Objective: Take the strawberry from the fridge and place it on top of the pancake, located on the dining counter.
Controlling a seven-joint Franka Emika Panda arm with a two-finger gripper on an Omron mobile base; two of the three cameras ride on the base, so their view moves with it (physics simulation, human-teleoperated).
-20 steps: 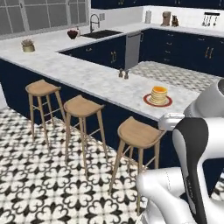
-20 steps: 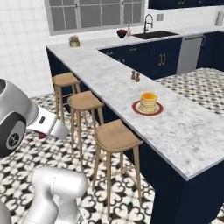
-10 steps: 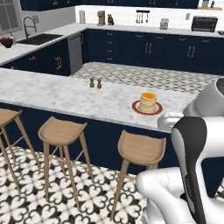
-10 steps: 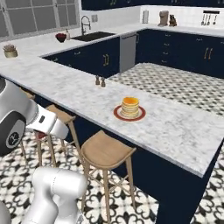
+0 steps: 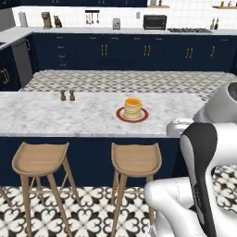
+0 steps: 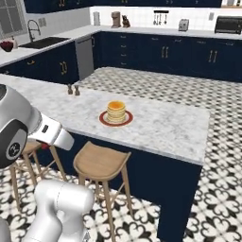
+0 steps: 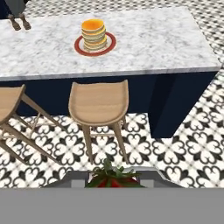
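My gripper (image 7: 114,176) is shut on the strawberry (image 7: 113,180), a small red berry with green leaves between the two fingertips. In the right base view a bit of the red strawberry (image 6: 44,146) shows under the hand. The gripper hangs in front of the dining counter (image 7: 157,41), above the floor and near a stool. The pancake (image 7: 93,33) stack sits on its red-rimmed plate (image 7: 110,43) on the dining counter (image 5: 51,115), ahead of the hand. Both base views show the pancake (image 5: 133,107) (image 6: 116,110) too. The fridge is out of view.
Wooden stools (image 5: 136,158) (image 5: 40,158) (image 6: 101,162) stand along the counter's near side. Two small shakers (image 5: 66,95) stand on the marble to the left of the plate. Navy cabinets and a back counter with appliances (image 5: 154,21) line the far wall. The counter ends at the right (image 6: 201,142).
The whole scene has shifted in both base views, so the base has moved; the pancake now lies nearly straight ahead. The arm holds the same pose with the strawberry.
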